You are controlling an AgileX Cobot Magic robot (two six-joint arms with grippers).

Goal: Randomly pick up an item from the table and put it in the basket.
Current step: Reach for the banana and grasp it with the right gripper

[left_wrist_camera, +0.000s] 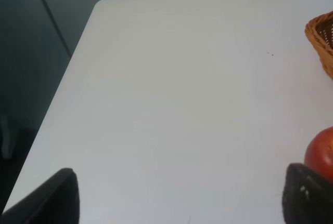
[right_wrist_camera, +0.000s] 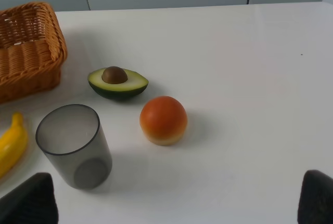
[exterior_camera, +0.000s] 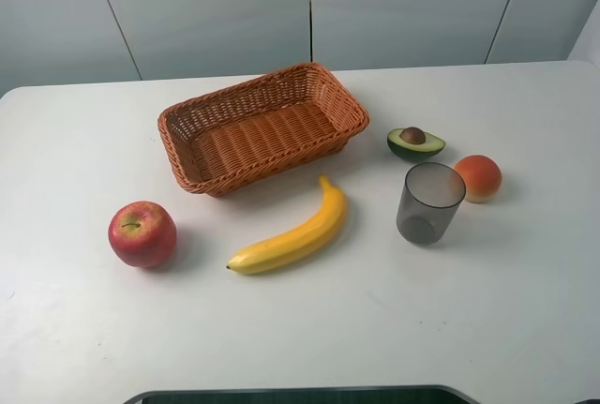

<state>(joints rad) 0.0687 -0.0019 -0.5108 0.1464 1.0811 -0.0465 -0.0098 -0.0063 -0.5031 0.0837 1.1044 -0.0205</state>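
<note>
The yellow banana [exterior_camera: 292, 231] lies on the white table [exterior_camera: 300, 329], just in front of the orange-brown wicker basket [exterior_camera: 262, 127], which is empty. In the right wrist view one end of the banana [right_wrist_camera: 11, 142] shows at the edge. My left gripper [left_wrist_camera: 182, 203] is open and empty above the table's left part, with the basket's corner [left_wrist_camera: 321, 39] at the side. My right gripper [right_wrist_camera: 174, 203] is open and empty, short of the cup and the round fruit. Neither gripper shows in the exterior high view.
A red apple [exterior_camera: 142, 233] sits left of the banana, also in the left wrist view [left_wrist_camera: 320, 154]. A grey translucent cup [exterior_camera: 429, 202], a halved avocado [exterior_camera: 415, 142] and a round orange-red fruit [exterior_camera: 478, 178] stand right of the banana. A dark edge [exterior_camera: 300, 395] borders the front.
</note>
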